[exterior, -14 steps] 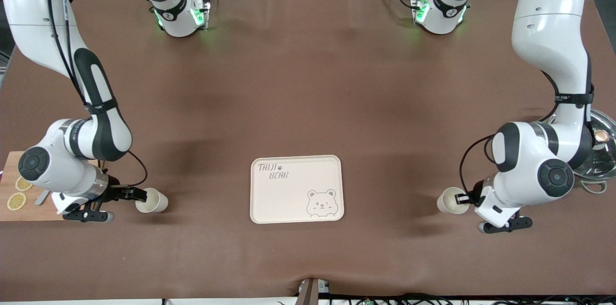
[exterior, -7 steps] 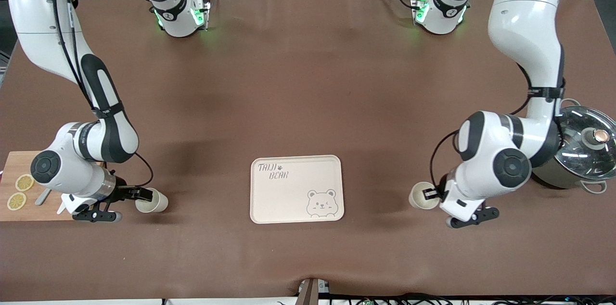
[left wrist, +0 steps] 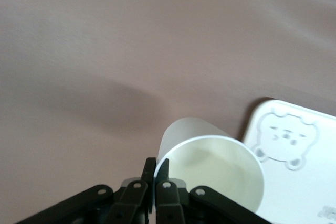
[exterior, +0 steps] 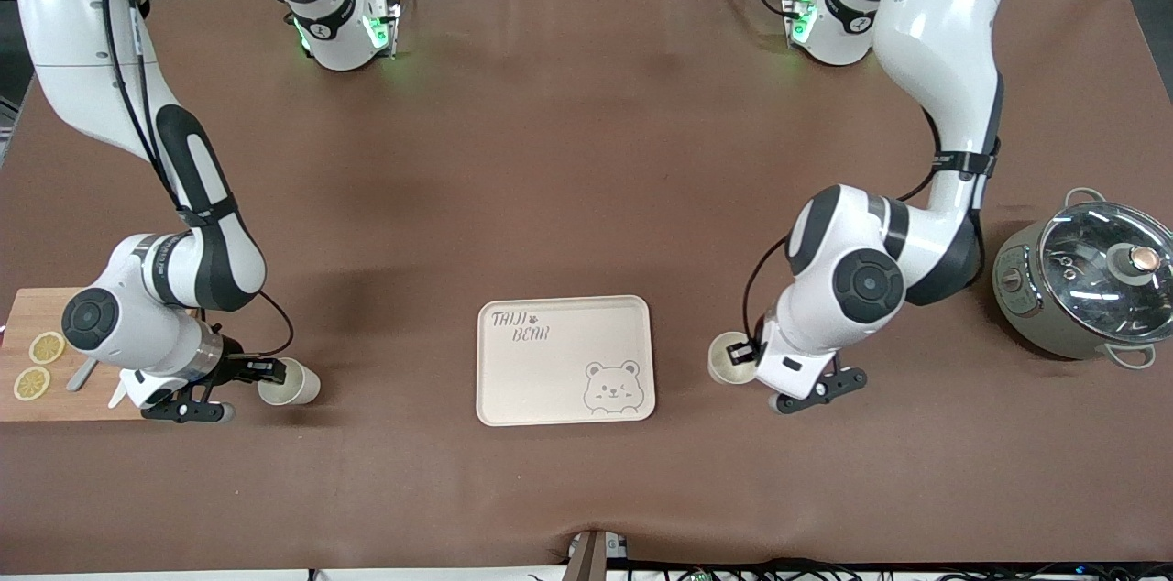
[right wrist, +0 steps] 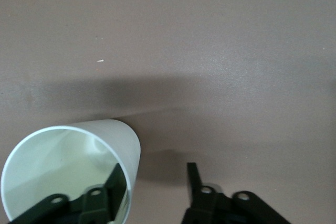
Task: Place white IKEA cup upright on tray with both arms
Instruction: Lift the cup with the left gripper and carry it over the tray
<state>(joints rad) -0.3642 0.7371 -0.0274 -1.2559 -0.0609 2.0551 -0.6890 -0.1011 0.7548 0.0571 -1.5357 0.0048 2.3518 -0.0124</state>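
Two white cups were in play. The left tool (exterior: 744,352) was clenched on the rim of one cup (exterior: 729,359), one finger inside the mouth and one outside, carrying it just beside the tray (exterior: 565,359) on the side toward the left arm's end of the desk. The right tool (exterior: 268,369) was spread, one finger inside the mouth of the other cup (exterior: 288,382) and the other finger apart from its wall, so it gripped nothing; that cup sat near the desk's front edge, toward the right arm's end, close to the wooden board (exterior: 37,367).

Both cups looked thin-walled, light and smooth, probably stiff but easy to tip or let slip. A pinch across the rim wall seemed the sensible hold, kept gentle and level.

The desk (exterior: 568,178) wore a brown matte cover, flat and likely grippy enough. The tray was bare, with a raised rim to clear. A lidded pot (exterior: 1086,288) stood at the left arm's end, well apart from the tray.
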